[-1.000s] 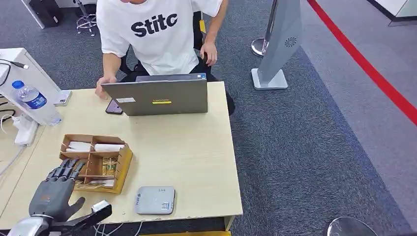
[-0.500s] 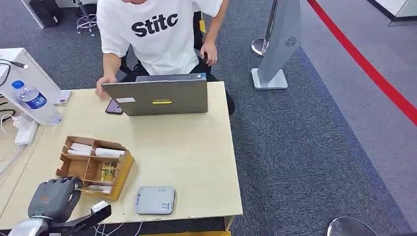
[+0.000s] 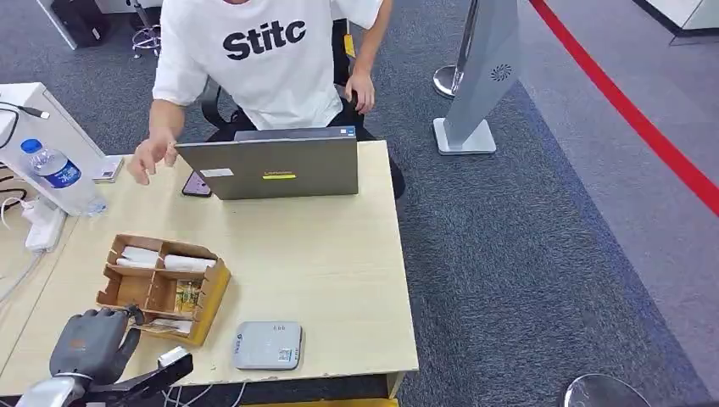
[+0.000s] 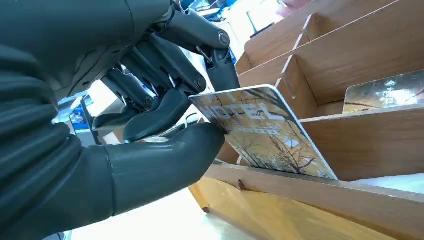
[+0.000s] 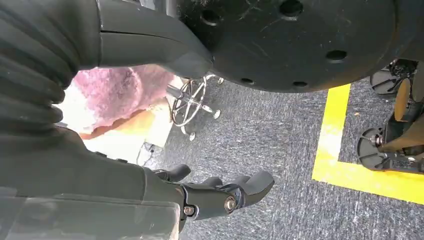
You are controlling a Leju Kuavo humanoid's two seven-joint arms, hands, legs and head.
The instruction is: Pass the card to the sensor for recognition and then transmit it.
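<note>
A card (image 4: 265,135) printed with bare trees and the word HOTEL stands in a slot of the brown wooden organizer box (image 4: 360,145). My left hand (image 4: 150,115) pinches its corner between the thumb and curled fingers. From the head view, that hand (image 3: 91,343) sits at the box's (image 3: 212,292) near left corner on the table. The grey card sensor (image 3: 267,345) lies flat near the table's front edge, to the right of the box. My right hand (image 5: 220,195) hangs over grey carpet, its fingers loosely spread and holding nothing.
A person in a white shirt sits behind a grey laptop (image 3: 271,170), one hand (image 3: 153,155) raised over the table's far left. A phone (image 3: 197,184) lies beside the laptop. A water bottle (image 3: 55,170) stands at the left. A second card (image 4: 385,90) sits in another slot.
My left hand's fingers, stretched over the box a second ago, have curled in at its near corner. The box shifted slightly toward me. The person's hand lifted off the table.
</note>
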